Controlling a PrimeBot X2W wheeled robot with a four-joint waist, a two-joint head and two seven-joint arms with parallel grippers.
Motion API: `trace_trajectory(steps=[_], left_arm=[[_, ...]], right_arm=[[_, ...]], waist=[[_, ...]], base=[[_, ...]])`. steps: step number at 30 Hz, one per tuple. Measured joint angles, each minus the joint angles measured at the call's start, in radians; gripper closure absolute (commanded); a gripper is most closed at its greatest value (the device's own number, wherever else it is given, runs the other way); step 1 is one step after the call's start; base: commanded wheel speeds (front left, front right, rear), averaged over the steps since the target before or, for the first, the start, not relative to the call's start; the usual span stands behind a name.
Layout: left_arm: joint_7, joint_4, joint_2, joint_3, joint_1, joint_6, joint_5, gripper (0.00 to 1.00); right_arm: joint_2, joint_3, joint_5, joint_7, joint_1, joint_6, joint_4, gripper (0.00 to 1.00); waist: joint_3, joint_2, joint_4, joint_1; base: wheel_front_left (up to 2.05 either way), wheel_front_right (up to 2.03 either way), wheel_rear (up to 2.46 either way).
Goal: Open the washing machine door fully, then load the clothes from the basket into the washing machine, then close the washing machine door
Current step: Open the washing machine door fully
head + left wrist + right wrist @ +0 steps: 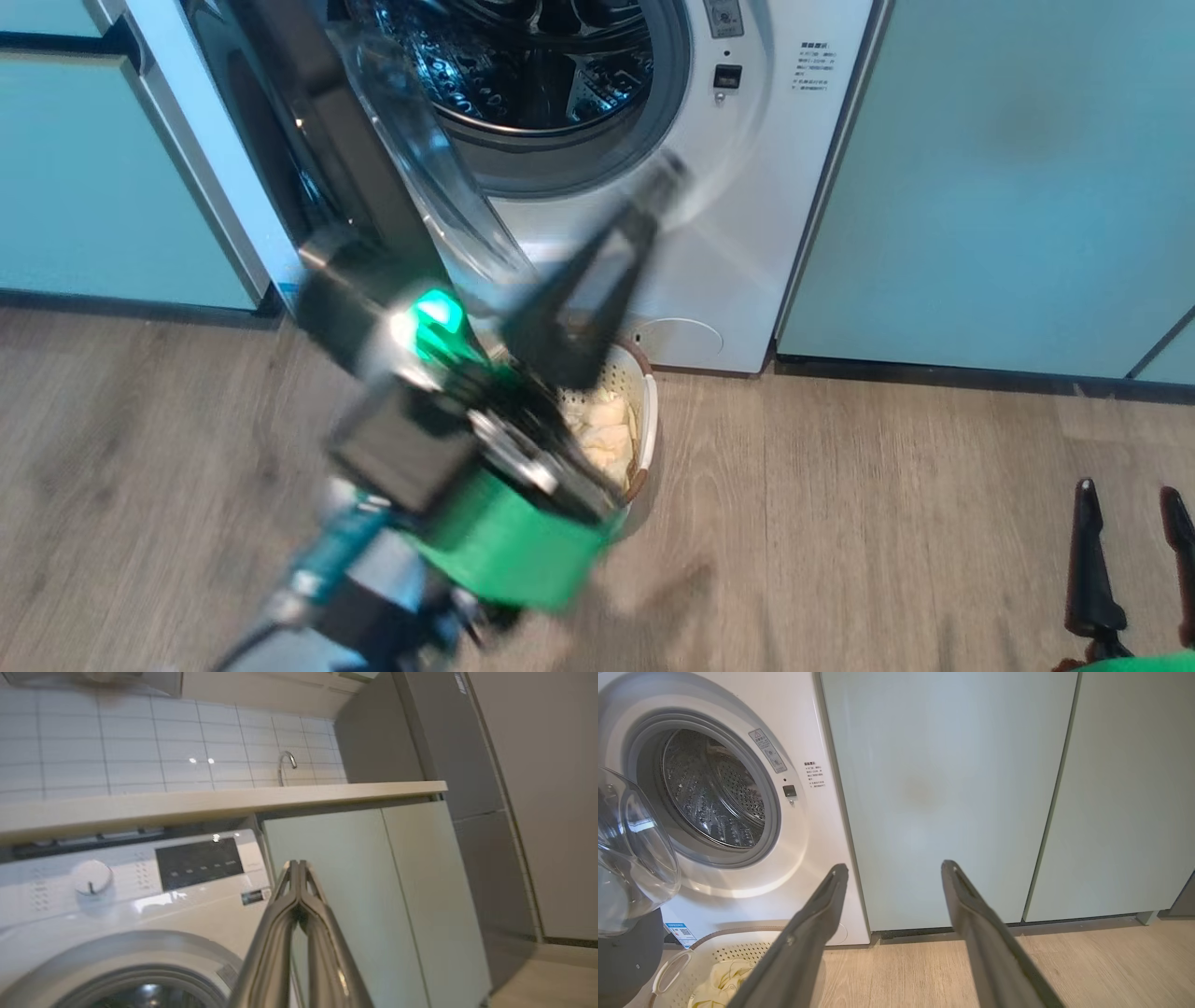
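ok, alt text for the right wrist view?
The right pincer, open, points at pale green cabinet doors. Left of it stands the washing machine, its door swung open, with the basket of clothes on the floor below.

I count one washing machine (747, 233), one washing machine door (439, 177), one basket (646, 392), one tap (286, 765) and two cabinet doors (948, 788) right of the machine. The clothes (602, 434) lie too bunched to count.

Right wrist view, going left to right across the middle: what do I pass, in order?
washing machine door → steel drum → door latch → first green cabinet door → second green cabinet door
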Motion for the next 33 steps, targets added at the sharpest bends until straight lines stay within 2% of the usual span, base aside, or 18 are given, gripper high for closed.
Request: trace_trajectory(steps=[5,13,25,33], left_arm=[[0.08,0.001,-0.007,-0.1,0.095,-0.016,-0.06,1.0],[0.147,0.061,-0.005,-0.151,0.203,-0.011,-0.111,1.0],[0.182,0.145,0.006,-0.145,0.25,0.021,-0.127,1.0],[0.186,0.221,0.022,-0.097,0.25,0.059,-0.127,1.0]], right_arm=[[0.0,-0.005,0.0,0.0,0.007,0.0,0.0,0.0],[0.0,-0.007,-0.002,0.0,0.007,0.0,0.0,0.0],[0.0,-0.008,-0.002,0.0,0.006,0.0,0.003,0.0],[0.0,-0.008,-0.002,0.0,0.004,0.0,0.007,0.0]], waist=[[0.009,0.0,0.002,0.0],[0.018,0.0,0.006,0.0],[0.024,0.0,0.004,0.0],[0.028,0.0,-0.001,0.0]], base=[[0.0,0.0,0.0],[0.0,0.0,0.0],[0.0,0.0,0.0],[0.0,0.0,0.0]])
